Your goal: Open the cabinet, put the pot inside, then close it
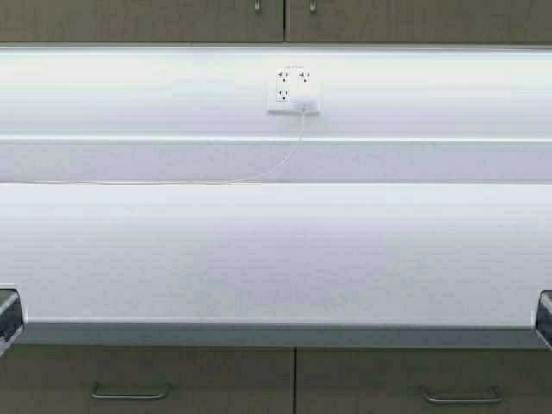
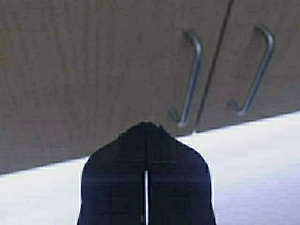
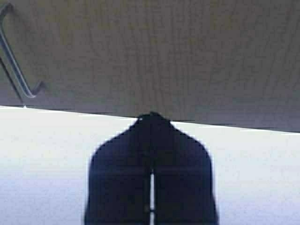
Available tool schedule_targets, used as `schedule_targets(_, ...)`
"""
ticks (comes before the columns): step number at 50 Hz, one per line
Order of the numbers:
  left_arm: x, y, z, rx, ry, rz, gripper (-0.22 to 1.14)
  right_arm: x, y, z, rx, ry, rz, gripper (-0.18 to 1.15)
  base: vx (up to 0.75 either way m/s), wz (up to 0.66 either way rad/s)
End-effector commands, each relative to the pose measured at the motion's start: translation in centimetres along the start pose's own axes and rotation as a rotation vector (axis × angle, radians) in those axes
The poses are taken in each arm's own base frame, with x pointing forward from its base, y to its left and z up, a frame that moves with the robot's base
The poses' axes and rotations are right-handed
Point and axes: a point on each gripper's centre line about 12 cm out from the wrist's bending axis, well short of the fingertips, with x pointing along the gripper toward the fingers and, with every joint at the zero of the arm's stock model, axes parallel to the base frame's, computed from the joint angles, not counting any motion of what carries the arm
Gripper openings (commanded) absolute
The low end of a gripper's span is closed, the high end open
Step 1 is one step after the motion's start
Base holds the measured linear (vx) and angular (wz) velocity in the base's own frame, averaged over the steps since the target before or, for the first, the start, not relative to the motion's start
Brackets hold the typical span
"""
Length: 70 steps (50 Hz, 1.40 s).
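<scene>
The cabinet (image 1: 172, 21) hangs above the counter at the top of the high view, its two doors shut. Only the lower ends of its handles show there. In the left wrist view the cabinet (image 2: 93, 70) shows both vertical silver bar handles (image 2: 191, 79) beside the door seam. In the right wrist view the cabinet (image 3: 164, 56) shows one handle (image 3: 14, 61). The pot is out of view. My left gripper (image 2: 146, 126) is shut and empty, parked at the counter's left front edge (image 1: 7, 319). My right gripper (image 3: 152, 117) is shut and empty at the right front edge (image 1: 545, 317).
A white countertop (image 1: 276, 250) spans the view. A wall outlet (image 1: 293, 90) with a white cable (image 1: 276, 168) sits on the backsplash. Drawer fronts with horizontal silver pulls (image 1: 129, 395) run below the counter's front edge.
</scene>
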Motion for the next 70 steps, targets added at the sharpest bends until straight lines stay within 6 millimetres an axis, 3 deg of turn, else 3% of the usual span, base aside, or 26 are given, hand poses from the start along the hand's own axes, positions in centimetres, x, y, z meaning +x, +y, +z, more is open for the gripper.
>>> schedule_targets(1, -0.09, -0.03, 0.52, 0.002, -0.020, 0.003, 0.03, -0.32, 0.08, 0.61, 0.000, -0.021, 0.004, 0.06, 0.02, 0.00)
schedule_targets(70, 0.08, 0.15, 0.24, 0.000, -0.026, 0.015, 0.03, 0.08, 0.07, 0.10, -0.005, -0.004, 0.003, 0.06, 0.00, 0.00)
